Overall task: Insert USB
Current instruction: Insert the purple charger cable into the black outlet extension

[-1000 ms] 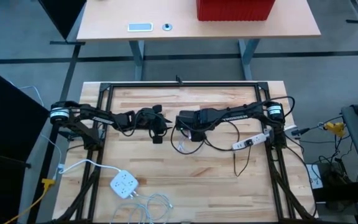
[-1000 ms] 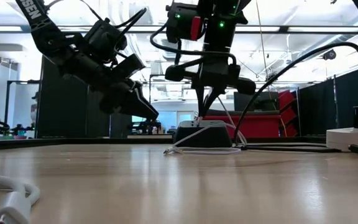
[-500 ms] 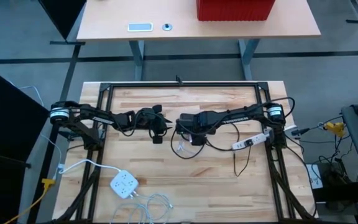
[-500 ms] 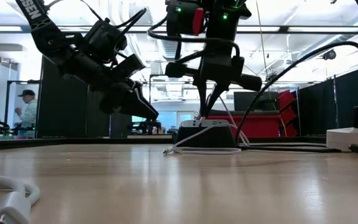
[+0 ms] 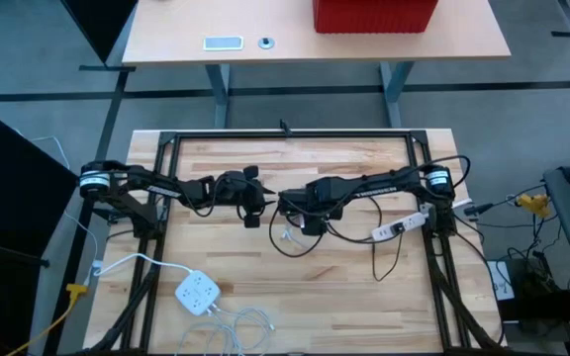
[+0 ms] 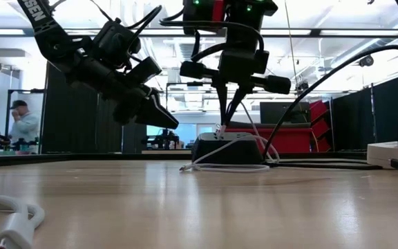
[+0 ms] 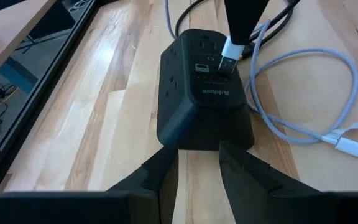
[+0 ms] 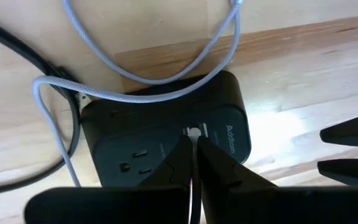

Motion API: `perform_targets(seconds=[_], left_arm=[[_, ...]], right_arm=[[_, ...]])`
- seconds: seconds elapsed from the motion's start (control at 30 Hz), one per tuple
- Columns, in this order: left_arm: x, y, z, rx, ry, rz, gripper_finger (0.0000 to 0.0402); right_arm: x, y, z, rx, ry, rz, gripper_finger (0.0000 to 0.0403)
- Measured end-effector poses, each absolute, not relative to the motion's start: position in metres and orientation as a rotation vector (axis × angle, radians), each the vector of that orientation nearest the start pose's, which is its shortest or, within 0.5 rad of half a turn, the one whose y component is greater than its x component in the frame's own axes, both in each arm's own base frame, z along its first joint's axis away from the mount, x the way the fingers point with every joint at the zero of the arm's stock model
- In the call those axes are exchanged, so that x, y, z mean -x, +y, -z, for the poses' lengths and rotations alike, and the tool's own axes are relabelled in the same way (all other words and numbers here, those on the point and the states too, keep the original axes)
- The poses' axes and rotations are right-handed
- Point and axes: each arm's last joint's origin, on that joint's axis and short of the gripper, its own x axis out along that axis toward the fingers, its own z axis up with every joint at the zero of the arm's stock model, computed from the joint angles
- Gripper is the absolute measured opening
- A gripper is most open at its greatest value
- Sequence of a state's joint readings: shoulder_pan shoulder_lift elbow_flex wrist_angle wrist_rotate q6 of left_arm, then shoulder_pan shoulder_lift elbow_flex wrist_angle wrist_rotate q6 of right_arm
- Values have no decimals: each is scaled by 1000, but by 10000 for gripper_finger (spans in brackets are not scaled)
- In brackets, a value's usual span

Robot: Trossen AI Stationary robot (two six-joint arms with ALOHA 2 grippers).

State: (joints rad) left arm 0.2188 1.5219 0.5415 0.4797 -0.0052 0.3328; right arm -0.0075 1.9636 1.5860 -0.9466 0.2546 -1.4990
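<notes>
The USB plug (image 7: 230, 56), silver-tipped with a white body, is pinched between the right gripper (image 8: 193, 163)'s two dark fingers and points down at the top face of the black power block (image 7: 204, 93). Its metal tip sits right at the row of USB ports; whether it has entered one cannot be told. In the right wrist view the fingers are pressed close together around the plug, directly over the block's port row beside the maker's lettering.

The right arm reaches in from the table's right side to the middle, its wrist bent so the gripper (image 6: 225, 114) points steeply down onto the block (image 6: 228, 146).

From the plug, the grey braided cable (image 7: 328, 74) loops over the wood just beside the block, ending in a white connector (image 7: 353, 147) lying flat on the table (image 5: 295, 287).

The left gripper (image 7: 197, 171) hangs just in front of the block's near face, its fingers spread a little apart with a gap between them, touching nothing. The left arm stretches in from the left side, angled downward toward the block.

Well away from both grippers, a white power strip (image 5: 197, 292) lies near the table's front left.
</notes>
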Motion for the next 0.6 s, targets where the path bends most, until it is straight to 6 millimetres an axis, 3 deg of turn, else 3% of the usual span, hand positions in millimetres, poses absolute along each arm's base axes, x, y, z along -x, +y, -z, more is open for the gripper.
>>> perform_targets(seconds=[0.23, 0.37, 0.6], left_arm=[[-277, 63, -149, -351, 481, -133, 105], [-289, 85, -146, -436, 468, -185, 105], [-326, 118, -148, -422, 476, -164, 105]], right_arm=[[-393, -12, -220, 1410, 1256, -822, 0], [-393, -13, -220, 1411, 1258, -825, 0], [-392, -12, -220, 1410, 1262, -832, 0]])
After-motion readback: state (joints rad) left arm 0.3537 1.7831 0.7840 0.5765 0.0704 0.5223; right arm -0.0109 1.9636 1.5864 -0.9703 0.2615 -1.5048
